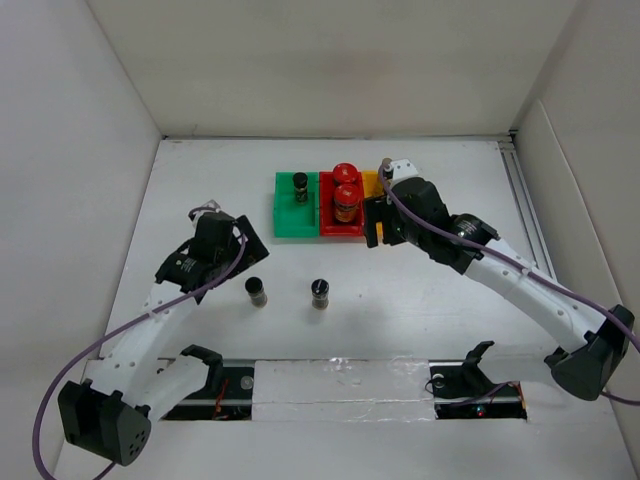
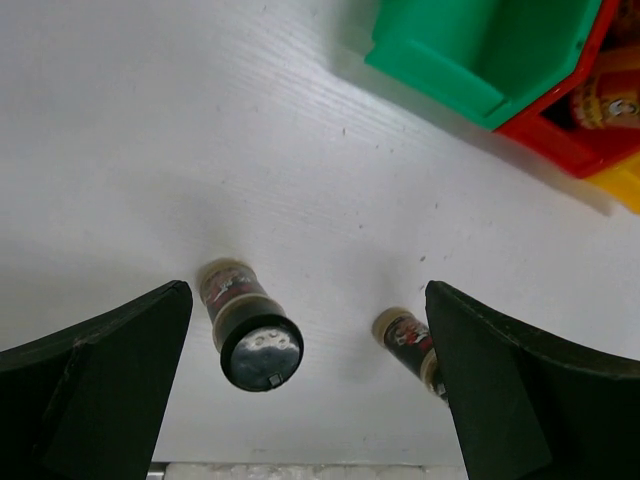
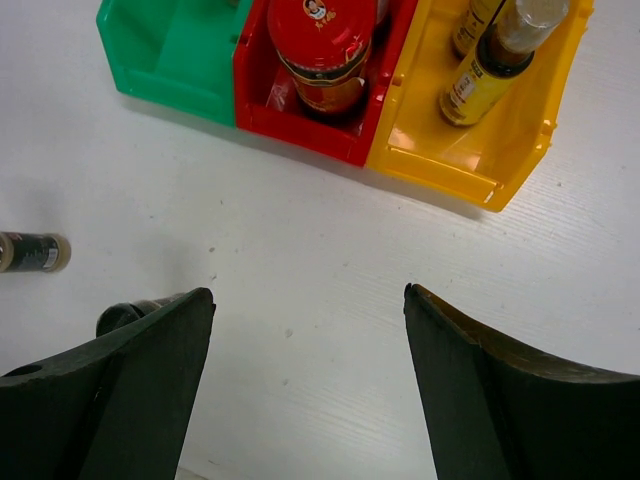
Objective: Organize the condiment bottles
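Toward the table's (image 1: pixel 420 300) near edge two short bottles (image 1: pixel 320 294) stand upright; the left bottle (image 1: pixel 257 291) sits just under the left gripper's (image 2: pixel 305 295) spread, empty fingers. The right gripper (image 3: pixel 310 295), also spread, is well apart.

The white table (image 1: pixel 400 290) bears left bottle (image 1: pixel 257 291) and right bottle (image 1: pixel 320 294) upright, plus adjoining green bin (image 1: pixel 290 226), red bin (image 1: pixel 340 231), yellow bin (image 3: pixel 450 150).

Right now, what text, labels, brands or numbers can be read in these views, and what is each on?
No text is legible in any view.
Red-capped jar: cap picture and label print, too blurred to read.
Yellow-labelled bottle: print too small.
Black-capped bottle: label marks blurred.
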{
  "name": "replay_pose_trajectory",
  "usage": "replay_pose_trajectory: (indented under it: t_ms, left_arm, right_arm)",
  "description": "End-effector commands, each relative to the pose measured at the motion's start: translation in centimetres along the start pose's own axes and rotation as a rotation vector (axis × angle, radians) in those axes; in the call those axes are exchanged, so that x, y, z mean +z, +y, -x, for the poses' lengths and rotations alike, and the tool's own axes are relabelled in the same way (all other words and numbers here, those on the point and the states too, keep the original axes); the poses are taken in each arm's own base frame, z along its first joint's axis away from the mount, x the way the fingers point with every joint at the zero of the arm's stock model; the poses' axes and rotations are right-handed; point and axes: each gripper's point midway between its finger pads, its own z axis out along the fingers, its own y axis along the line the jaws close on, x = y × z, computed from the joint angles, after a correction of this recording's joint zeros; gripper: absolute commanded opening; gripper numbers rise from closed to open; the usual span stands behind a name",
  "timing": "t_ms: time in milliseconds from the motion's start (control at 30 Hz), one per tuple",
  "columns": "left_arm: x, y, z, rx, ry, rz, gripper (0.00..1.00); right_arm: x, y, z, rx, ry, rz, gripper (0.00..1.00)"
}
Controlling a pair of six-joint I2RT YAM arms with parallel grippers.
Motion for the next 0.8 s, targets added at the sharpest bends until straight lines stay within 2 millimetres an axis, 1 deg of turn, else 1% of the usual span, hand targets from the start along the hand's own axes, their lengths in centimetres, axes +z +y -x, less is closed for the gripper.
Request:
replay_pose_trajectory:
  t_ms: [0, 33, 100, 133, 200, 267, 333, 400, 467, 533, 567, 767]
  left_arm:
    - [-0.5, -0.8, -1.1, -0.037, 0.018, -0.052, 0.99]
    - [-0.5, -0.7, -0.9, -0.049, 0.020, -0.032, 0.99]
    - [-0.3, 0.2, -1.4, -0.055, 0.040, 0.023, 0.99]
    - [-0.1, 0.5, -1.6, -0.060, 0.054, 0.045, 0.99]
    - [-0.2, 0.8, -2.5, -0.087, 0.086, 0.052, 0.99]
    - [-0.4, 1.7, -3.5, -0.120, 0.104, 0.072, 0.99]
    - [-1.0, 2.0, -4.1, -0.170, 0.111, 0.063, 0.99]
    - [-1.3, 2.4, -4.5, -0.177, 0.119, 0.071, 0.99]
    - [-1.1, 2.8, -5.5, -0.168, 0.167, 0.090, 0.99]
    - [-0.5, 3.3, -6.5, -0.149, 0.218, 0.125, 0.99]
    - [-0.3, 3.2, -7.0, -0.143, 0.243, 0.124, 0.99]
    - [0.6, 4.6, -7.7, -0.099, 0.288, 0.219, 0.99]
  right_arm:
    - [-0.9, 0.1, 1.4, -0.007, -0.045, 0.001, 0.82]
    - [-1.0, 0.1, 1.5, -0.002, -0.050, 0.003, 0.82]
    - [-1.1, 0.1, 1.5, -0.001, -0.052, 0.007, 0.82]
    - [-1.3, 0.5, 1.5, -0.008, -0.053, 0.020, 0.82]
    - [-1.4, 0.6, 1.6, -0.007, -0.055, 0.026, 0.82]
    - [-1.3, 0.7, 1.3, -0.009, -0.048, 0.033, 0.82]
    - [-1.3, 1.0, 1.4, -0.007, -0.056, 0.048, 0.82]
    - [-1.3, 1.1, 1.2, -0.010, -0.051, 0.058, 0.82]
    - [-1.5, 1.2, 1.3, -0.009, -0.057, 0.068, 0.82]
    - [-1.7, 1.4, 1.4, -0.008, -0.064, 0.084, 0.82]
    - [-1.9, 1.4, 1.3, -0.005, -0.069, 0.088, 0.82]
    - [-3.0, 1.5, 1.7, 0.004, -0.102, 0.117, 0.82]
